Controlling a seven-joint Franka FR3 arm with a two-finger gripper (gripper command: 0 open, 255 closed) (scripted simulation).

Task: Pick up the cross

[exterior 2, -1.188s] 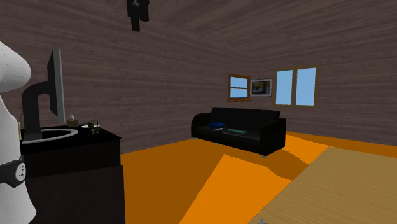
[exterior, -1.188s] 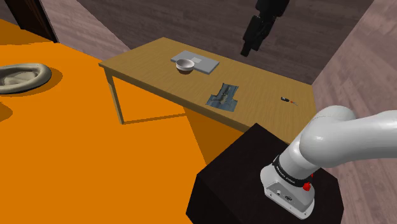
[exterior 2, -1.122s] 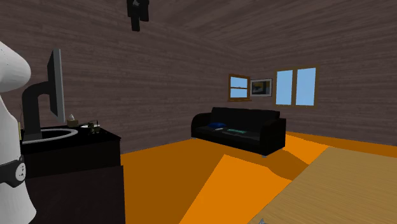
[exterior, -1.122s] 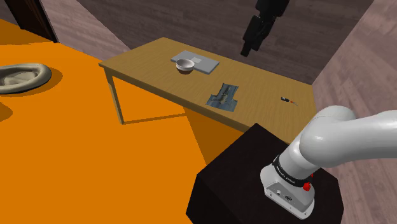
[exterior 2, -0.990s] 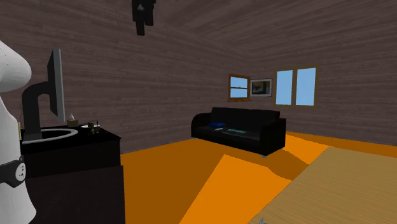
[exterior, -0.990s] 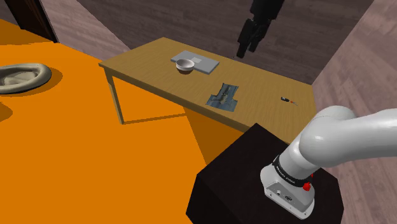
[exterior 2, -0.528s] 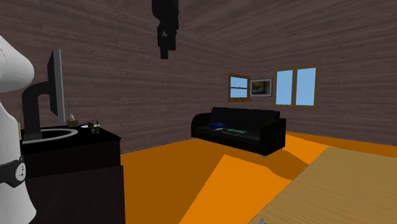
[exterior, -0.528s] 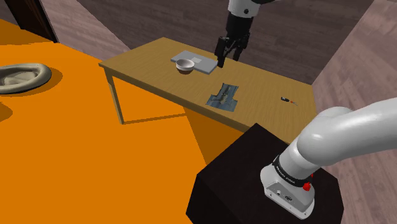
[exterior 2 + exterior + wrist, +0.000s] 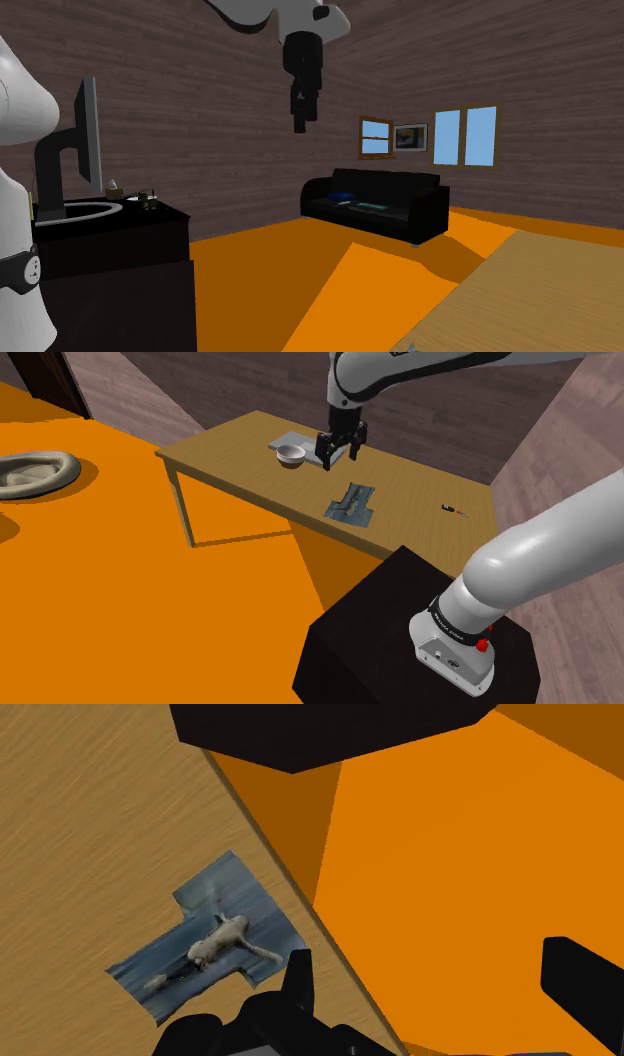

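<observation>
Blue-grey and flat, the cross (image 9: 350, 502) lies on the table (image 9: 230, 447) near its edge. My hand (image 9: 338, 450) hangs open, off to one side; I should centre over it, then descend low.

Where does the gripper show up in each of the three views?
Shoulder view: the gripper is upper middle, open, over the table by the white bowl.
Second exterior view: upper middle, against the dark wall.
Wrist view: its fingers stand apart, the cross beside one.
Shared landmark: the wooden table.
</observation>
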